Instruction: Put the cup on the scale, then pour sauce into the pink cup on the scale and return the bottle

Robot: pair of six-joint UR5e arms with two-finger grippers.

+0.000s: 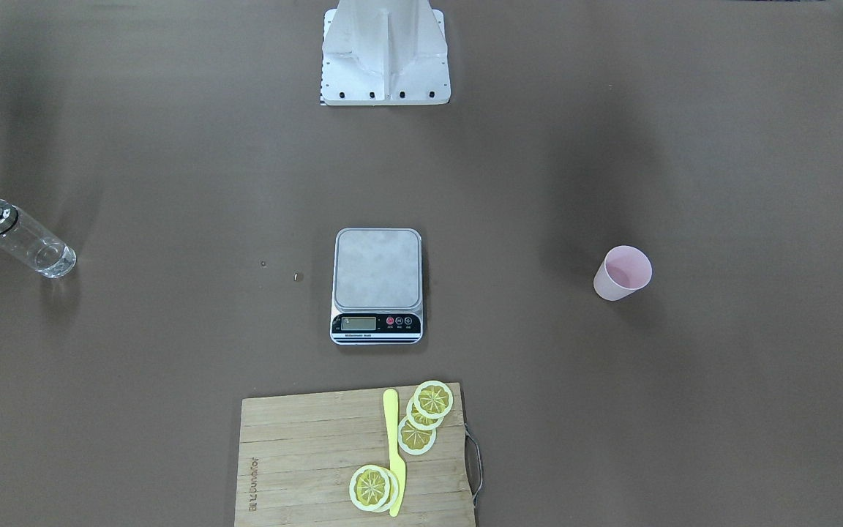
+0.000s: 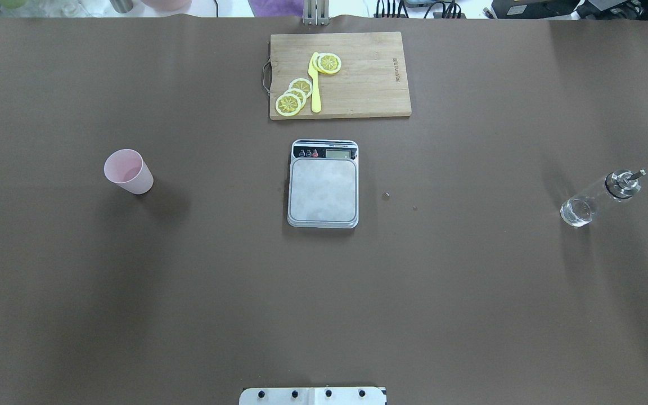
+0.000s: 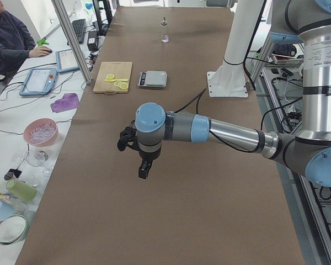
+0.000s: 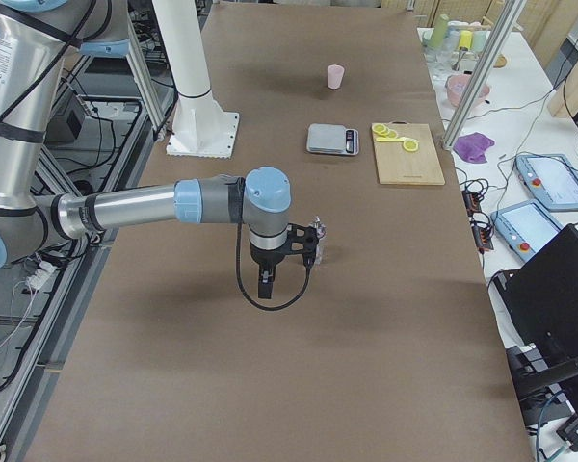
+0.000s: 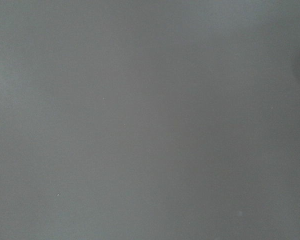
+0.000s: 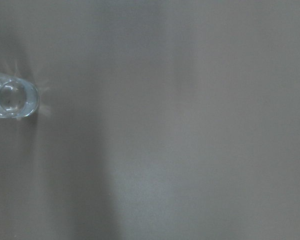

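Tools nearest: left tool and right tool above brown worktop, opening impossible to tell. Further out, scale central, steel-grey platform, black panel. Pale pink tapered cup upright, well apart leftward; clear glass bottle, shiny metal cap, upright far right. Beyond, cutting board bearing lemon slices.

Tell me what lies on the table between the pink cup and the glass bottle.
In the overhead view, the scale sits midway between the pink cup and the glass bottle; two tiny specks lie toward the bottle.
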